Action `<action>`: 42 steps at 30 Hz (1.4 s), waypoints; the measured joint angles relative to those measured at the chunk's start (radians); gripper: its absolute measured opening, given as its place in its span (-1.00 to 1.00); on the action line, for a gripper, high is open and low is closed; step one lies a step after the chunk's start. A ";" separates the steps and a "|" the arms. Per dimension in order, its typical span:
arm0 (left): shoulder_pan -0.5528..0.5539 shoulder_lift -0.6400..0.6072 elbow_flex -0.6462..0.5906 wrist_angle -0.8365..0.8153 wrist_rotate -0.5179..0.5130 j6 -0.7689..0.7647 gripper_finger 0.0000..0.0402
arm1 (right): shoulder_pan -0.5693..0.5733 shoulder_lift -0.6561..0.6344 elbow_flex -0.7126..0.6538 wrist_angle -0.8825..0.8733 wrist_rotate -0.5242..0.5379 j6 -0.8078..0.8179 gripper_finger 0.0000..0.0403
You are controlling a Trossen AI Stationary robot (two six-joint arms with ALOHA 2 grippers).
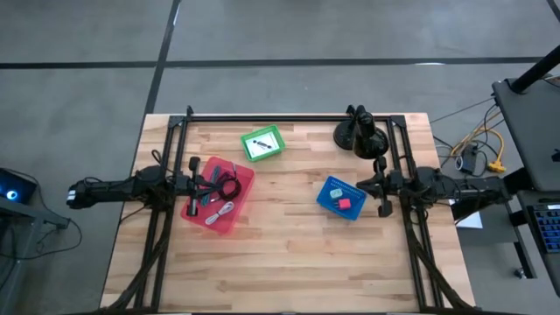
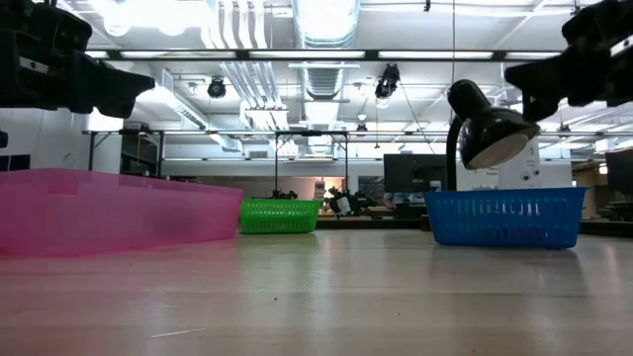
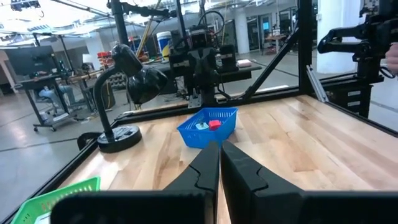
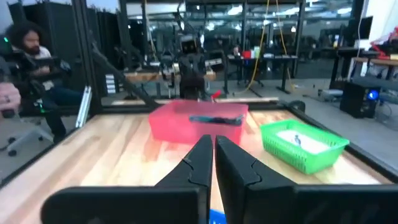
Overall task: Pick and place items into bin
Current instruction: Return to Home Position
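My left gripper (image 1: 194,182) (image 3: 219,149) hovers shut above the left edge of the pink bin (image 1: 219,195). That bin holds a black coiled cable (image 1: 229,185) and a pale clip-like item (image 1: 219,214). My right gripper (image 1: 378,184) (image 4: 213,140) hovers shut just right of the blue bin (image 1: 341,197), which holds a pink-red piece (image 1: 344,203) and a pale bit (image 1: 336,194). The green bin (image 1: 263,143) holds a flat white sheet with a small dark item on it. All three bins rest flat on the table.
A black desk lamp (image 1: 354,133) stands on its round base near the table's far right, behind the blue bin. The black frame rails (image 1: 289,116) run along the far edge and both sides. Bare wood (image 1: 289,262) spans the table's near half. A seated person (image 4: 28,43) is beyond the table.
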 joint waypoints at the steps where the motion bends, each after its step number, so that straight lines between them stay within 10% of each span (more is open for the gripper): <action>1: 0.000 0.001 0.000 -0.001 0.001 0.000 -1.00 | 0.001 0.006 -0.006 0.003 -0.001 0.001 -0.96; 42: 0.000 0.082 -0.005 0.093 0.010 -0.077 -1.00 | 0.000 0.004 -0.015 -0.023 0.026 0.077 -0.96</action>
